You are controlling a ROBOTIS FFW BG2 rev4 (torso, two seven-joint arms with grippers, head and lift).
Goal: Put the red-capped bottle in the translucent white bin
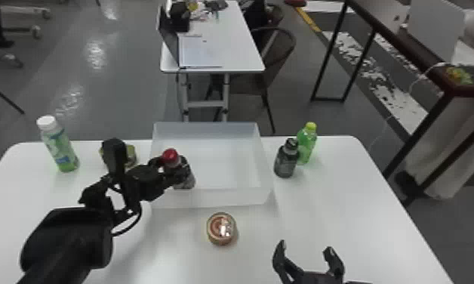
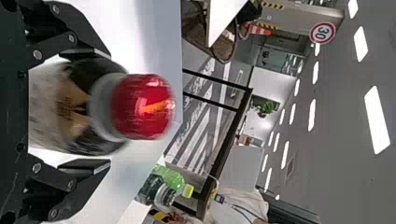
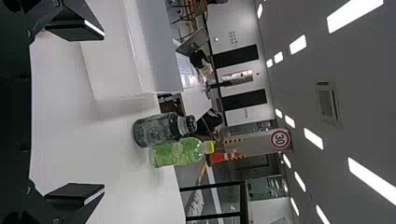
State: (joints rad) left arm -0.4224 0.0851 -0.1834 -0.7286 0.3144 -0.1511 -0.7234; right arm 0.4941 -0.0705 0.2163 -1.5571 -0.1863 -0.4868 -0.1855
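Grey-floored room (image 1: 123, 75), fitted with a second white table (image 1: 228, 49) bearing an open laptop (image 1: 169, 39), a dark chair (image 1: 277, 56) beside it, and a dark-framed table (image 1: 417, 45) to the right. Foreground: one white tabletop (image 1: 345, 181), rounded at its far corners. Centre, toward the far edge: one translucent white bin (image 1: 210, 197), open-topped. Left gripper (image 1: 174, 170): at the bin's left side, fingers opening about the body of one red-capped bottle (image 1: 171, 157), a finger on either side of it, the cap uppermost and clear of them. Bottle's position: within the bin's outline as the head view shows it, near the left wall; whether its base touches the bin floor, cannot tell. Right gripper (image 1: 304, 249): over the near part of the tabletop, right of centre, fingers spread wide with nothing between them. Right of the bin: one dark bottle (image 1: 285, 162), upright, and close by it, slightly farther back, one green bottle with a yellow-green cap (image 1: 307, 145), also upright. Nearer than the bin: one round tin (image 1: 221, 228), lid up. Far left: one white-capped bottle (image 1: 60, 149), green in its lower part, standing. Between that and the bin: one low container (image 1: 131, 155), partly hidden behind the left arm.
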